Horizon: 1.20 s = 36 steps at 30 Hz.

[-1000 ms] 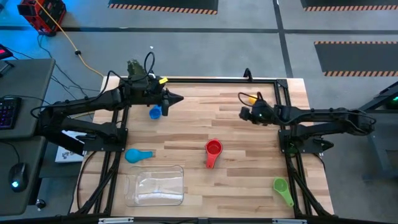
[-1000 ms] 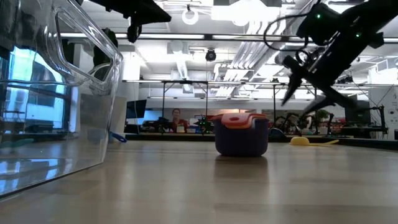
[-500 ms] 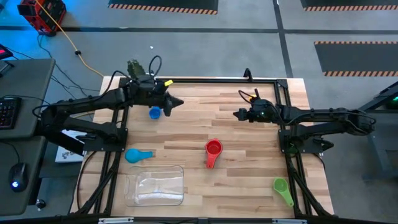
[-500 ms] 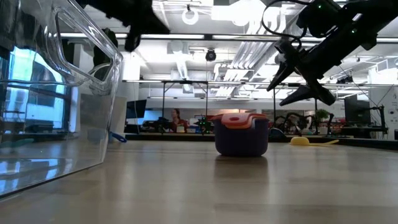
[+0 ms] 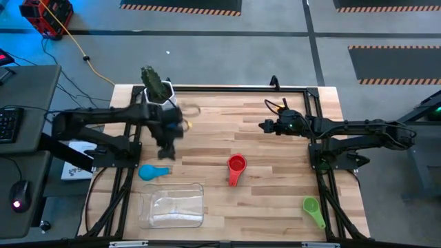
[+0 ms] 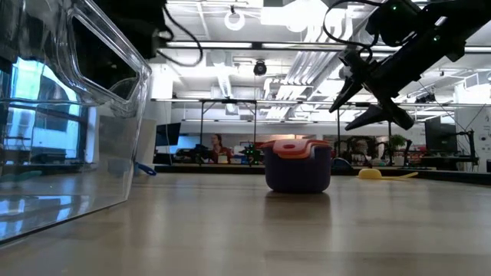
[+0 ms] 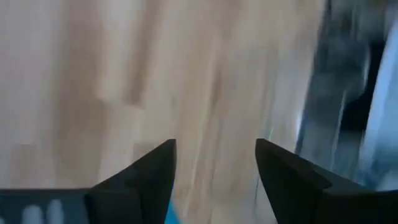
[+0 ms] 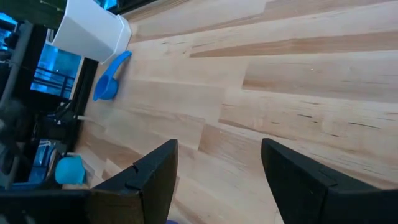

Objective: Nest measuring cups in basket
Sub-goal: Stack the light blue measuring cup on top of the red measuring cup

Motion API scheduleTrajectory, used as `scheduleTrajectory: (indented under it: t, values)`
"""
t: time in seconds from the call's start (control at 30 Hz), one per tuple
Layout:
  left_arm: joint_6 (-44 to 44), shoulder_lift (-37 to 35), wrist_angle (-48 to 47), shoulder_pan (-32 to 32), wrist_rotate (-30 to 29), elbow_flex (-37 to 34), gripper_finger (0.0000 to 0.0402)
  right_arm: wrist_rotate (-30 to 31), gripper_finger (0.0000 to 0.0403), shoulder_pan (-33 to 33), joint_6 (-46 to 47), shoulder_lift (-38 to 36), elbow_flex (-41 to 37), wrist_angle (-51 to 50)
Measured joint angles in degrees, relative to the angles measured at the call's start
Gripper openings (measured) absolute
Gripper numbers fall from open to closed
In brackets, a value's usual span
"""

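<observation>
- The left gripper (image 5: 167, 146) hangs over the left part of the wooden table (image 5: 269, 200), between the white cactus pot (image 5: 157, 96) at the far edge and the light blue cup (image 5: 153, 172) nearer the front.
- Its own wrist view is smeared, yet the two dark fingers (image 7: 146, 177) stand plainly apart there with bare wood between them; whether a scrap of blue at their base is a cup I cannot tell.
- The right gripper (image 5: 264, 126) is held above the far right half of the table, pointing toward the middle, its fingers (image 8: 155, 171) spread with nothing between them (only table boards show in the gap).
- The basket (image 5: 172, 204), clear plastic, sits near the front left edge, and in the high view I see nothing lying inside it.
- The light blue cup lies just behind the basket's far left corner, apart from it.
- The red cup (image 5: 236, 168) rests near the table's middle, handle toward the front.
- The green cup (image 5: 313, 210) lies at the front right, well away from the basket.
- A dark blue cup (image 8: 111, 76) lies on the wood beside the white pot, seen from the right wrist.
- In the low view a dark cup with an orange one nested on top (image 6: 298, 165) stands on the table, and a yellow cup (image 6: 380, 174) lies farther back to its right.
</observation>
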Motion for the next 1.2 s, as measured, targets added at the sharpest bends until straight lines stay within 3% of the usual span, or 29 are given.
scheduleTrajectory:
  t: [0.17,0.4,0.7,1.2]
  values:
    - [21.1,8.0,-0.5,-7.2,-2.6,-0.5,0.0210,0.0,0.0223,0.0,-0.1,0.0,0.0,0.0]
    - [33.1,17.3,0.2,-12.7,-8.6,-3.6,0.0210,0.4,0.0223,0.0,-0.6,0.0,0.0,-0.1]
    - [34.4,20.4,11.5,-13.4,-11.5,-7.9,0.0209,2.4,0.0223,0.0,-0.3,0.0,0.0,-0.5]
    - [40.6,20.3,9.2,-14.1,-11.6,-9.1,0.0209,2.4,0.0223,0.0,-0.2,0.0,0.0,-0.5]
